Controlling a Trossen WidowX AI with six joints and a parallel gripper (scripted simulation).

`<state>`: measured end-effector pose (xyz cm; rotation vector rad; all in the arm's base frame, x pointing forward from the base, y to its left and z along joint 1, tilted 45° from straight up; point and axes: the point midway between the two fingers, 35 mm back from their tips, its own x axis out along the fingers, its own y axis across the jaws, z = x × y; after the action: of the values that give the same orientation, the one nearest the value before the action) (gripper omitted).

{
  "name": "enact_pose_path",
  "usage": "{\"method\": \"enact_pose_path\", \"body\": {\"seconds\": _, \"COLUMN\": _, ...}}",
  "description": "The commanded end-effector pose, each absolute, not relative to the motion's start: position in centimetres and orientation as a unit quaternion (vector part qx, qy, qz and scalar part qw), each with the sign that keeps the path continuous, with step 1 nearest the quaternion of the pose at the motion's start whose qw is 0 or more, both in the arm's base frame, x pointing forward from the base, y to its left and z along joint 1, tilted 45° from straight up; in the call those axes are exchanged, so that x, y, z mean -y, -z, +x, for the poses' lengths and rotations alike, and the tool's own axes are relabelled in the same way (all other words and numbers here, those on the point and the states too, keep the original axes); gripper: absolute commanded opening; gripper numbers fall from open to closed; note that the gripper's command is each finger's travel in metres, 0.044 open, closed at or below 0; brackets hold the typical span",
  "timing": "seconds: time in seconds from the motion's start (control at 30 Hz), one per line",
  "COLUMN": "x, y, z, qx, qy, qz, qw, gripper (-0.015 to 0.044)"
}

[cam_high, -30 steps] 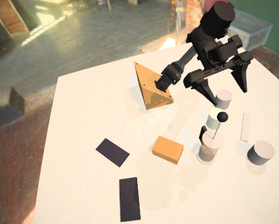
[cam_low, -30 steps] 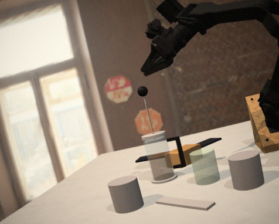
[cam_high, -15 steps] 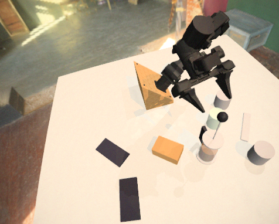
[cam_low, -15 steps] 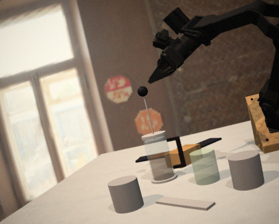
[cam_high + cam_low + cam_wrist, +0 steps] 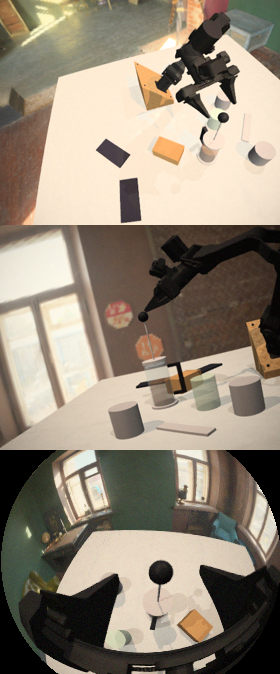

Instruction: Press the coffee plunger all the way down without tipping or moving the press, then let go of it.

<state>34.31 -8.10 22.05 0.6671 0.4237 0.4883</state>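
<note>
Open claw [image 5: 146,310] just above the raised black plunger knob [image 5: 143,316] of the upright coffee press [image 5: 158,384].

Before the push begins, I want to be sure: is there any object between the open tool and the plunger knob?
Nothing visible. The open tool sits just above the black plunger knob, which shows unobstructed between its fingers in the wrist view.

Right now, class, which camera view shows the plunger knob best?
The exterior view: the plunger knob stands in profile, rod raised, below the open gripper. The top view foreshortens the rod; the wrist view shows it between blurred fingers.
</note>
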Motion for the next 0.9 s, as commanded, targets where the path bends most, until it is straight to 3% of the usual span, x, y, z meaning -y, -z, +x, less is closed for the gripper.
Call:
{"method": "enact_pose_path", "body": {"seconds": 0.0, "x": 7.7, "y": -21.5, "z": 34.8, "qx": -0.208, "qy": -0.233, "qz": 0.327, "qw": 0.892, "gripper": 0.0440}}
{"method": "enact_pose_path", "body": {"seconds": 0.37, "x": 6.8, "y": -21.2, "z": 36.0, "qx": -0.205, "qy": -0.233, "qz": 0.328, "qw": 0.892, "gripper": 0.0440}}
{"method": "enact_pose_path", "body": {"seconds": 0.77, "x": 6.8, "y": -21.2, "z": 36.0, "qx": -0.205, "qy": -0.233, "qz": 0.328, "qw": 0.892, "gripper": 0.0125}}
{"method": "enact_pose_path", "body": {"seconds": 0.87, "x": 6.8, "y": -21.2, "z": 36.0, "qx": -0.205, "qy": -0.233, "qz": 0.328, "qw": 0.892, "gripper": 0.0123}}
